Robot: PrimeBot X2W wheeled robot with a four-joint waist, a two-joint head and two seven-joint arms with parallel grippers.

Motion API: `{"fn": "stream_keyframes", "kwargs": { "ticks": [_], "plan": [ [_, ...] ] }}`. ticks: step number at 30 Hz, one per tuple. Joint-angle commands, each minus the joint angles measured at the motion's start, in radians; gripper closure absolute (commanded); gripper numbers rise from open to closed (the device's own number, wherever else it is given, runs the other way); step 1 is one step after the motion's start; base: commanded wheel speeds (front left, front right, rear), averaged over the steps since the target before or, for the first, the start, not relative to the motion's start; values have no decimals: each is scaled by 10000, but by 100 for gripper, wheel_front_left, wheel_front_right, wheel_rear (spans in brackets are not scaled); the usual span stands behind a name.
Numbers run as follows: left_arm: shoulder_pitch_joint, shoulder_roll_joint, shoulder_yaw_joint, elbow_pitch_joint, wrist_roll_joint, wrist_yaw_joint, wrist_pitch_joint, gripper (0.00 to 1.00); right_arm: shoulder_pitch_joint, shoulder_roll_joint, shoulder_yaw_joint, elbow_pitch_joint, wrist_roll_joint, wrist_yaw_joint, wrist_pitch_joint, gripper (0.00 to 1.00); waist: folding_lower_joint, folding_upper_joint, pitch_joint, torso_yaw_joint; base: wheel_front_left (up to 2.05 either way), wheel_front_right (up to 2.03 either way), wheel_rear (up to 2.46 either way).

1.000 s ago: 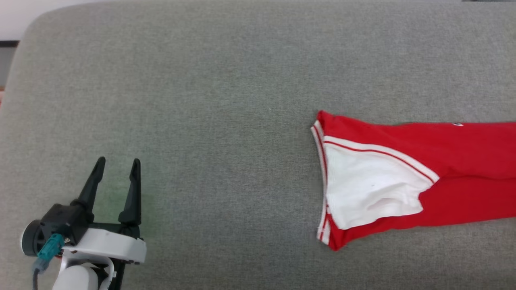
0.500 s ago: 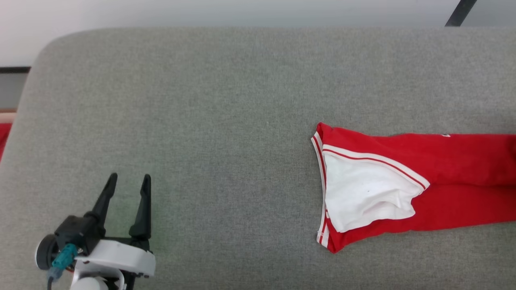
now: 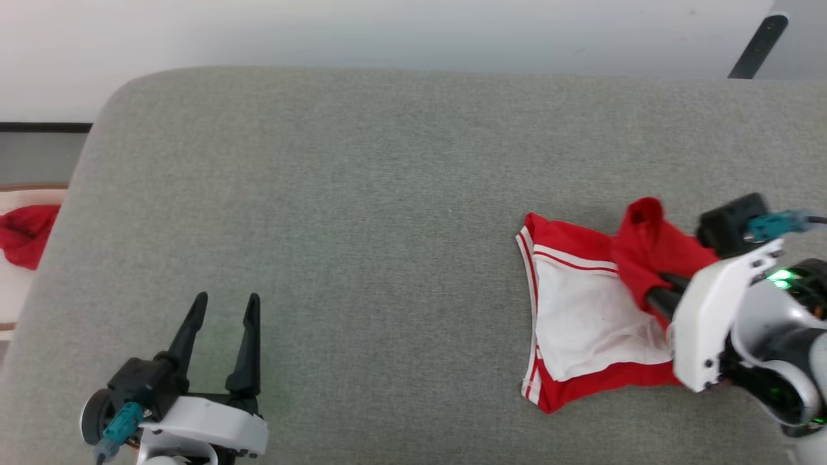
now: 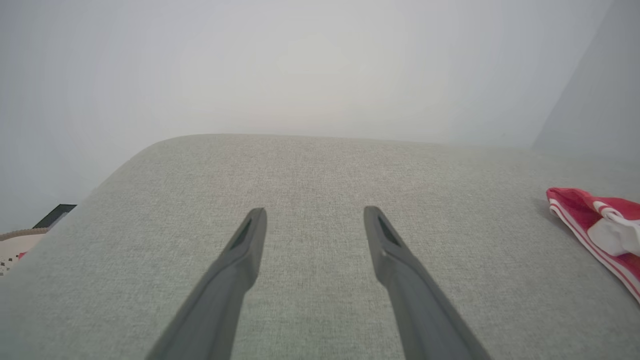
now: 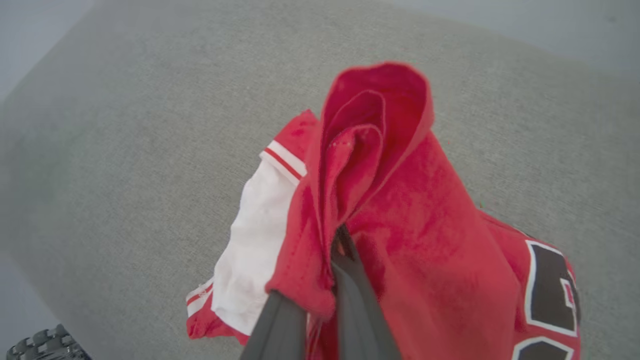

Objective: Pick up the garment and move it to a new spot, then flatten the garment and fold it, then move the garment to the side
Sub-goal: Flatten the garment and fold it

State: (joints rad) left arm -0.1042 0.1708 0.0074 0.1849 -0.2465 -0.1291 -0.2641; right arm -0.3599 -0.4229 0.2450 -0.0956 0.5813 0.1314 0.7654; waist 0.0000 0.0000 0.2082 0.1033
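Red cloth of the garment (image 3: 581,316) is pinched between the closed fingers of the right end effector (image 3: 660,292), at the right side of the grey fabric surface (image 3: 387,194). In the head view, the white lining and striped trim are seen lying on that surface, with a red fold raised above the fingers. The right wrist view adds the black, white-outlined lettering (image 5: 550,290) on the garment (image 5: 425,225), beside the right end effector (image 5: 340,245). A red cloth scrap (image 3: 26,232) off the surface's left edge is recorded in the head view.

The left end effector (image 3: 226,298) is held open and empty over bare surface, well apart from the garment. In the left wrist view, the left end effector (image 4: 315,212) and the garment's trimmed edge (image 4: 600,220) at far right are seen.

Against the frame one second earlier, the head camera is found shifted, with more wall (image 3: 387,32) seen. The garment, then flat, is now being folded over from the right.
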Motion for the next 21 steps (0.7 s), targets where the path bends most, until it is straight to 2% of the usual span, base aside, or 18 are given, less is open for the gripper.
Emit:
{"fn": "stream_keyframes", "kwargs": {
  "ticks": [1, 12, 13, 14, 15, 16, 17, 21],
  "plan": [
    [-65, -27, -24, -2, -62, -26, 4, 0, -186, 55, 359, 183, -10, -16, -76, 100, 0, 0, -35, 155, 0, 0, 0],
    [-220, -136, -198, 67, -177, -26, 5, 0, -718, 436, 1733, 1991, 152, -14, -899, 100, 0, 0, 82, 572, 0, 0, 0],
    [-240, -145, -201, 74, -187, -26, 5, 0, -770, 441, 1782, 2124, 156, -16, -1000, 95, 0, 0, 85, 587, 0, 0, 0],
    [-250, -145, -188, 77, -196, -26, 5, 0, -812, 444, 1839, 2250, 167, -16, -1099, 80, 0, 0, 88, 593, 0, 0, 0],
    [-250, -136, -172, 85, -203, -27, 5, 0, -827, 455, 1886, 2360, 182, -14, -1188, 60, 0, 0, 83, 591, 0, 0, 0],
    [-239, -121, -150, 91, -211, -27, 5, 0, -826, 495, 1915, 2453, 252, -16, -1280, 39, 0, 0, 75, 579, 0, 0, 0],
    [-224, -103, -121, 97, -229, -27, 5, 0, -846, 536, 1958, 2515, 318, -14, -1386, 0, 0, 0, 68, 558, 0, 0, 0],
    [-104, -133, 150, 46, -368, -27, 5, 0, -1007, 516, 2065, 2620, 619, -16, -1666, 0, 0, 0, -48, 361, 0, 0, 0]
  ]
}}
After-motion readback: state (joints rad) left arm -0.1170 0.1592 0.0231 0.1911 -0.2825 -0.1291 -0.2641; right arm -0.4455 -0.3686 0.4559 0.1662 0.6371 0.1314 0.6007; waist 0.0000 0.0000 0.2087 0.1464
